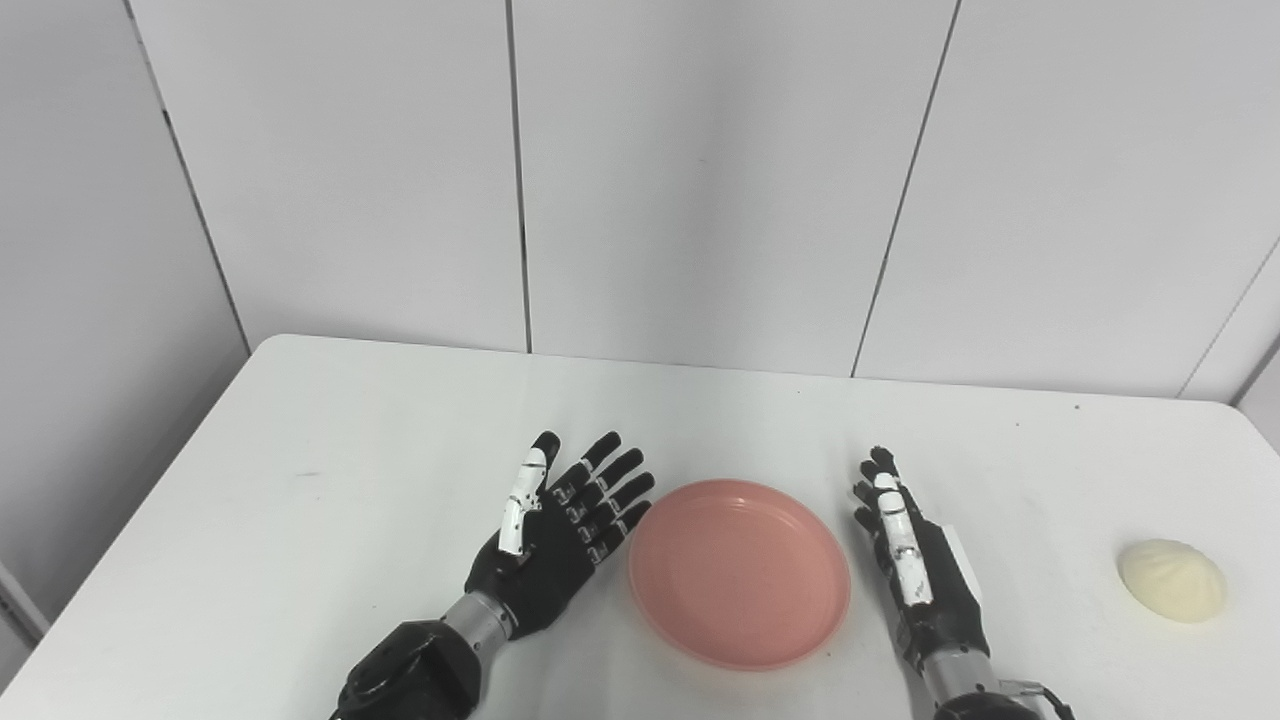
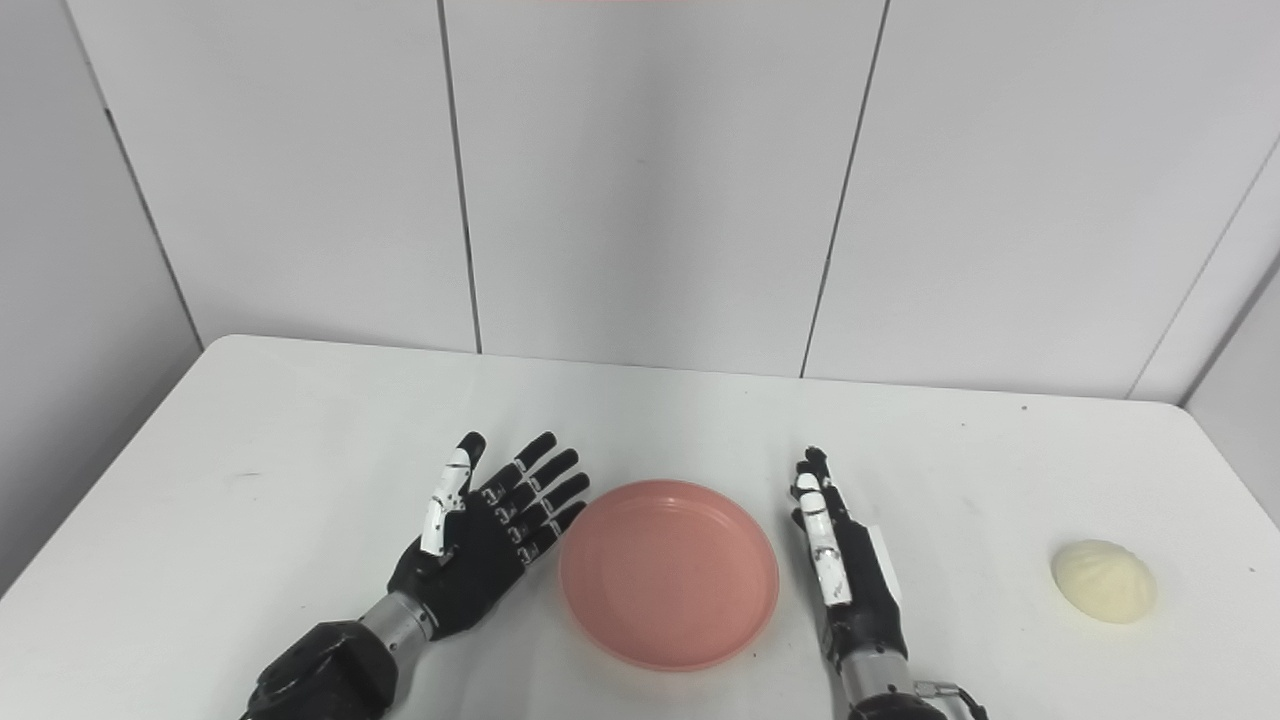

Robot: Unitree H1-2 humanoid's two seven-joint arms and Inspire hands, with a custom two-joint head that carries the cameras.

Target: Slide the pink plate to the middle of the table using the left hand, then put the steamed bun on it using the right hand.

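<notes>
A pink plate (image 1: pixel 740 575) lies empty on the white table (image 1: pixel 350 430), near the front edge and about midway across. My left hand (image 1: pixel 560 530) is open with its fingers spread, just left of the plate, fingertips close to its left rim. My right hand (image 1: pixel 905 555) is open with fingers straight, just right of the plate and apart from it. A pale cream steamed bun (image 1: pixel 1170 580) lies on the table at the far right, well clear of the right hand. It also shows in the right eye view (image 2: pixel 1103 581).
A grey panelled wall (image 1: pixel 700 180) stands behind the table's far edge. The table's right edge is close to the bun.
</notes>
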